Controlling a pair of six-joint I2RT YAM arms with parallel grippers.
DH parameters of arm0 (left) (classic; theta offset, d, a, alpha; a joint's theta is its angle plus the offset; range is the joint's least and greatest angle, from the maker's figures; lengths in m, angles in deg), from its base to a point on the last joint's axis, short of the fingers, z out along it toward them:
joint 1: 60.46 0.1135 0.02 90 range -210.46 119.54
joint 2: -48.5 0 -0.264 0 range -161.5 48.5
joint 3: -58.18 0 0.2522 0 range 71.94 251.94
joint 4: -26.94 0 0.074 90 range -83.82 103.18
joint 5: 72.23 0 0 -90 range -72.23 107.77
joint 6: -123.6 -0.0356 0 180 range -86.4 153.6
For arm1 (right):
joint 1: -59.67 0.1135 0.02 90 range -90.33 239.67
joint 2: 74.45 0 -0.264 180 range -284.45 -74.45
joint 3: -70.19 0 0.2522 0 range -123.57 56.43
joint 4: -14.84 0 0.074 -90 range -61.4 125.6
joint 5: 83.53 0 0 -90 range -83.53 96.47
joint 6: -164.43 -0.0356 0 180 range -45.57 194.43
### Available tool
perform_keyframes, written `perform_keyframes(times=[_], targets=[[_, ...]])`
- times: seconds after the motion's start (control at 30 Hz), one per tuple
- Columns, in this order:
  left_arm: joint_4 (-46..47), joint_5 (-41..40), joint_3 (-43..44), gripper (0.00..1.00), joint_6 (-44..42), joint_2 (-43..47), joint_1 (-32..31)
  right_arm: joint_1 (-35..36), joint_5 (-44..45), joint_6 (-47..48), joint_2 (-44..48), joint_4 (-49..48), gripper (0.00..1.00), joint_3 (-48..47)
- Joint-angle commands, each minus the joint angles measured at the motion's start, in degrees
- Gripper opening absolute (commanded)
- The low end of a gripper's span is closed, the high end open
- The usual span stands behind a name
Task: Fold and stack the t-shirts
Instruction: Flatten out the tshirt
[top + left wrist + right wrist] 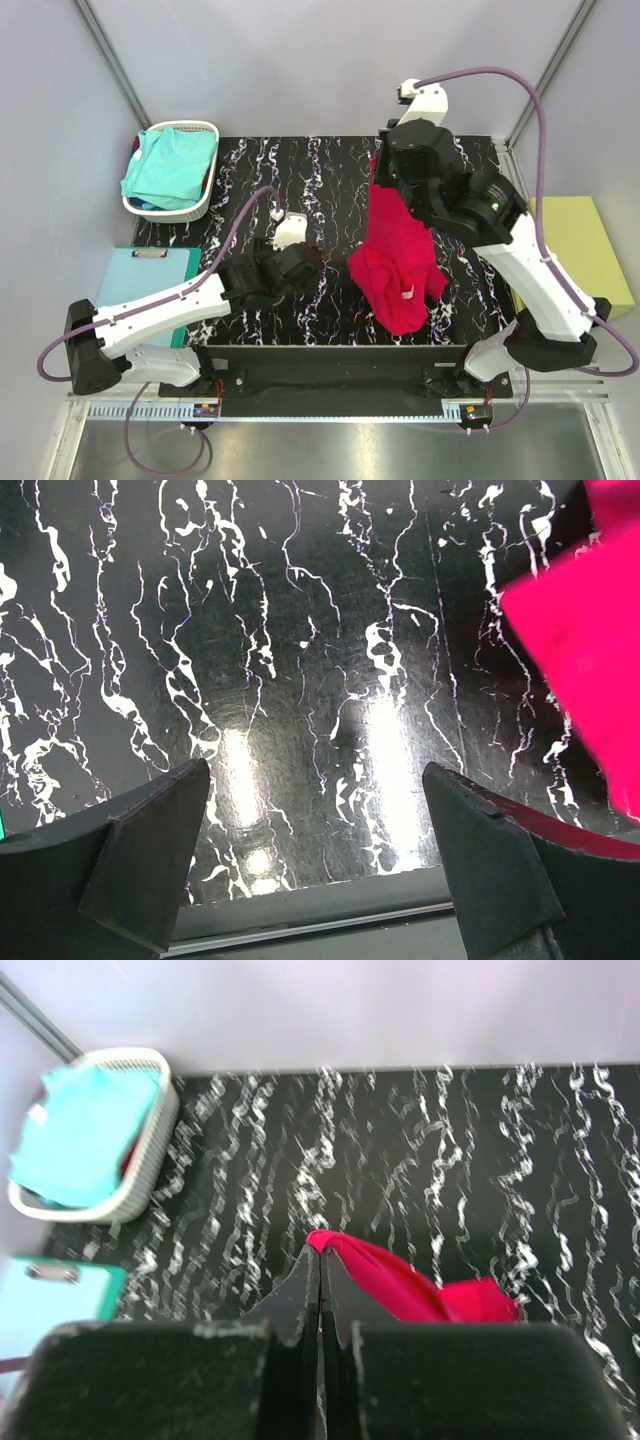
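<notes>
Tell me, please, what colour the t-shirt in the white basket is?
That t-shirt is turquoise, seen best in the top external view.

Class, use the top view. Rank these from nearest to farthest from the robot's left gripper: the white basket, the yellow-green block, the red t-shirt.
Measured from the left gripper:
1. red t-shirt: just to the gripper's right, mid-scene.
2. white basket: at the far-left corner, behind the gripper.
3. yellow-green block: out at the right side, past the shirt.
</notes>
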Motion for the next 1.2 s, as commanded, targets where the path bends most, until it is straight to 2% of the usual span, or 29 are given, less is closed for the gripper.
perform_keyframes(times=[0.0,0.13,0.23,0.33,0.43,0.5,0.63,0.73,0.83,0.93,1.17], targets=[[0.9,-0.6,3.4,0.94,-0.2,0.5,0.0,-0.3,0.3,0.2,-0.3,0.9,0.00,2.0],[1.9,1.8,4.0,0.93,0.5,-1.7,0.0,-0.3,0.5,0.3,0.2,1.4,0.00,1.4],[2.2,2.2,4.0,0.93,0.7,-2.0,-0.1,-0.2,2.1,3.2,-0.9,2.4,0.00,-3.2],[3.0,2.5,3.5,0.93,0.5,-1.7,-0.2,-0.3,2.2,6.3,-3.9,4.4,0.00,-11.9],[3.5,3.1,3.4,0.93,0.5,-1.9,-0.3,-0.1,2.1,7.5,-8.1,9.2,0.00,-25.6],[3.6,3.2,3.2,0.93,0.8,-1.8,-0.3,0.0,1.9,8.2,-8.6,8.4,0.00,-27.9],[3.9,3.3,2.3,0.93,0.8,-1.6,-0.5,1.3,4.6,12.5,-6.2,3.1,0.00,-24.2],[3.9,3.2,2.3,0.93,0.5,-1.7,-0.4,1.4,3.9,12.3,-6.3,3.3,0.00,-26.4],[4.5,3.1,2.9,0.93,0.2,-2.3,-0.5,1.9,3.8,15.3,-3.8,-3.8,0.00,-23.1],[5.4,3.5,5.0,0.93,-0.8,-4.1,-0.4,1.9,4.8,16.5,-6.3,-0.3,0.00,-25.8],[9.4,5.5,11.9,0.96,-5.5,-13.1,-0.5,1.9,3.4,13.0,-4.9,0.8,0.00,-21.6]])
